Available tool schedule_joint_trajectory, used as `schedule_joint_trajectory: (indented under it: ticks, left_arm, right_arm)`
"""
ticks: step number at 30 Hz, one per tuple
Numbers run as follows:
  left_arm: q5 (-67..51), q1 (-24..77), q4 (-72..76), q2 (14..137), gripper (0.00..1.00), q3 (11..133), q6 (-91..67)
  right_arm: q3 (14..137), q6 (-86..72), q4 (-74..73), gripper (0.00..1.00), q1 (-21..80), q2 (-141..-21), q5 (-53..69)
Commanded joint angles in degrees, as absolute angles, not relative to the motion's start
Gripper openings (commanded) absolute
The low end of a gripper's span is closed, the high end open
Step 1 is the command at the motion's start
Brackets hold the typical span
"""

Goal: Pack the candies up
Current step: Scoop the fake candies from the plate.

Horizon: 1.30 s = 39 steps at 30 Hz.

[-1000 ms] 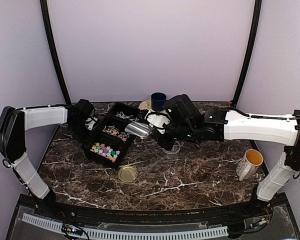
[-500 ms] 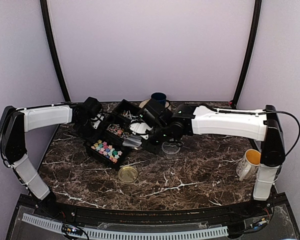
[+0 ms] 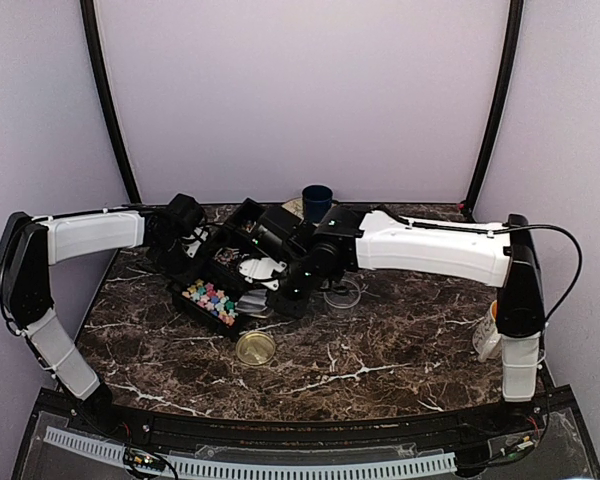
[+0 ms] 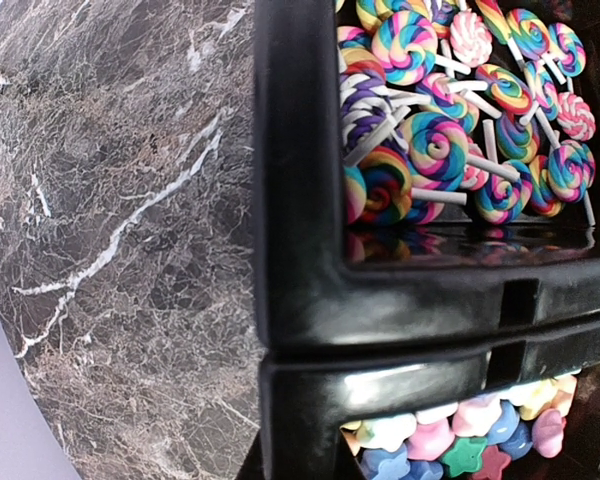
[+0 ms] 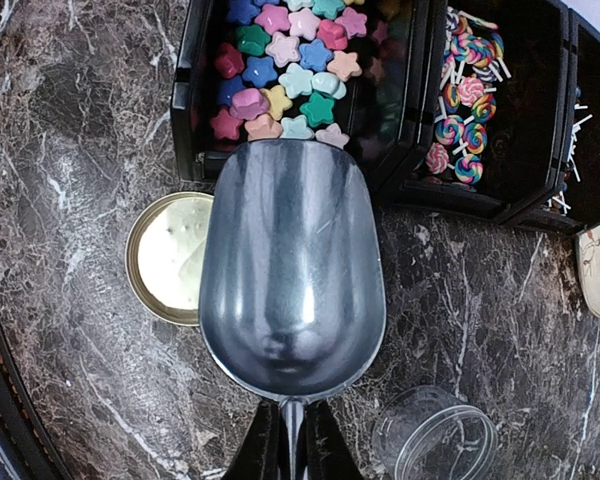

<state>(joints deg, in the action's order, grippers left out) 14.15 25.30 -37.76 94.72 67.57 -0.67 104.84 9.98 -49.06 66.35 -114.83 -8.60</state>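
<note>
A black three-part tray [image 3: 185,290] holds the candies: pastel stars [image 5: 280,60] in the near part, swirled lollipops [image 4: 450,130] in the middle, thin pale sticks [image 5: 575,120] in the far part. My right gripper [image 5: 292,450] is shut on the handle of a metal scoop [image 5: 292,270]. The scoop is empty, and its lip sits at the near edge of the star compartment. My left gripper [image 4: 296,455] is shut on the tray's left wall [image 4: 300,300], between the star and lollipop parts. Seen from above, the scoop [image 3: 254,300] hangs beside the stars [image 3: 212,297].
A gold lid [image 3: 255,347] lies open side up just in front of the tray, partly under the scoop. A small clear round jar [image 3: 342,295] stands to the right of the scoop. A blue cup [image 3: 317,200] is at the back. A mug [image 3: 488,335] sits far right.
My right arm has swung left and down, carrying the scoop from near the jar to the star compartment's edge. The left arm has barely moved.
</note>
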Motion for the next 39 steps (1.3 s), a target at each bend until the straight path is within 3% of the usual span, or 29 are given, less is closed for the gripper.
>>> schedule_joint_trajectory:
  ticks: [1, 18, 31, 39]
  left_arm:
    - [14.7, 25.5, -31.9, 89.6, 0.0, 67.6, -2.0]
    - [6.9, 27.0, -27.9, 87.0, 0.0, 65.8, -1.6]
    - [13.6, 29.4, -24.9, 83.8, 0.0, 63.8, -0.2]
    - [10.0, 30.0, -23.4, 83.5, 0.0, 63.0, -1.3]
  right_arm:
    - [110.7, 9.7, -53.2, 0.0, 66.7, -118.2, -8.7]
    - [127.5, 8.8, -60.5, 0.0, 67.2, -131.5, -9.4]
    - [128.0, 7.9, -62.0, 0.0, 67.6, -134.0, -11.8]
    - [127.3, 6.5, -55.7, 0.0, 67.7, -137.1, -12.1]
